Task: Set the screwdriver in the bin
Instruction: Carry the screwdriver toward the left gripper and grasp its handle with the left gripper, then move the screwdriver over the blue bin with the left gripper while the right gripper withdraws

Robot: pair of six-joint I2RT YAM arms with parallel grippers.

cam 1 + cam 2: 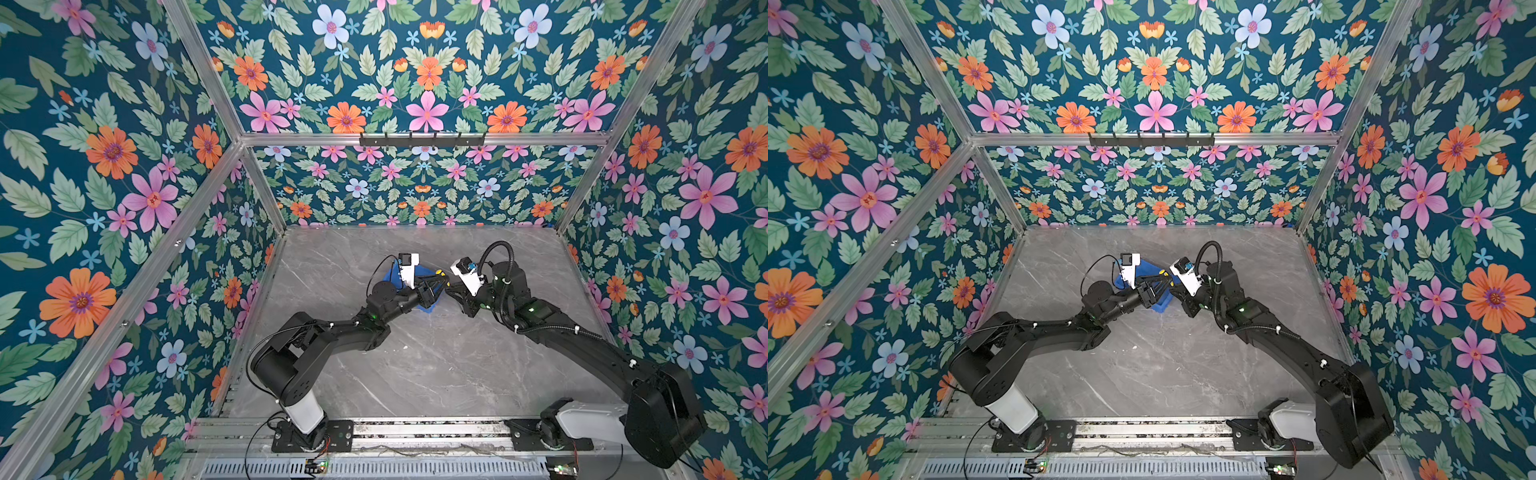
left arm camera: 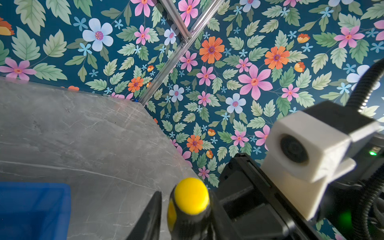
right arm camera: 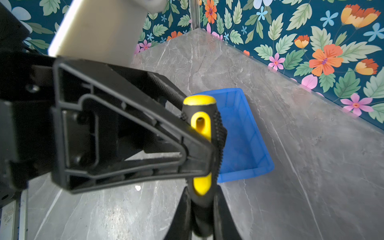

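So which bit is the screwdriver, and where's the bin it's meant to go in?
screwdriver (image 3: 204,122): right wrist view, on the yellow inlay of its black handle.
bin (image 3: 245,173): right wrist view, on the outside of a short end wall.

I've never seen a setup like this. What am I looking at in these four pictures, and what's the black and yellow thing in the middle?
These are two robot arms, a left arm and a right arm, mounted at the edge of a grey table inside flowered walls. Two pictures look down from overhead. The other two are taken from the arms' wrists. A blue bin sits on the table. The black and yellow thing is a screwdriver. The left end effector and right end effector both grip it.
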